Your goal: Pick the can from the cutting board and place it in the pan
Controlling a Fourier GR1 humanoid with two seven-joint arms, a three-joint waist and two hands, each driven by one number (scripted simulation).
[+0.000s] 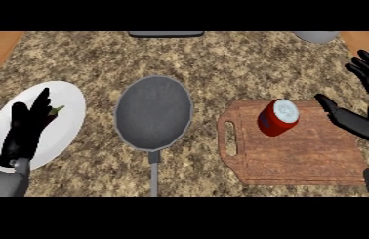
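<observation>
From the head view I read the following: the can (278, 117), red with a pale top, stands tilted on the wooden cutting board (302, 160) at the right side of the speckled desk (216, 57), in the board's upper left part, near the handle slot. The pan (153, 112), dark grey and round, lies just left of the board, apart from it, with its handle pointing toward the lower edge of the view. I see nothing inside the pan. My right hand (346, 118) is at the right edge, above the board, fingers straight and spread, thumb pointing toward the can; a gap remains between hand and can, so the hand is open and grips nothing. My left hand (27, 128) is at the left, fingers straight and pointing up, open, over a white plate (69, 106); a small green item (56, 109) shows on the plate just beside the fingertips. A grey object (316, 36) and a dark object (166, 34) sit at the far edge of the desk
</observation>
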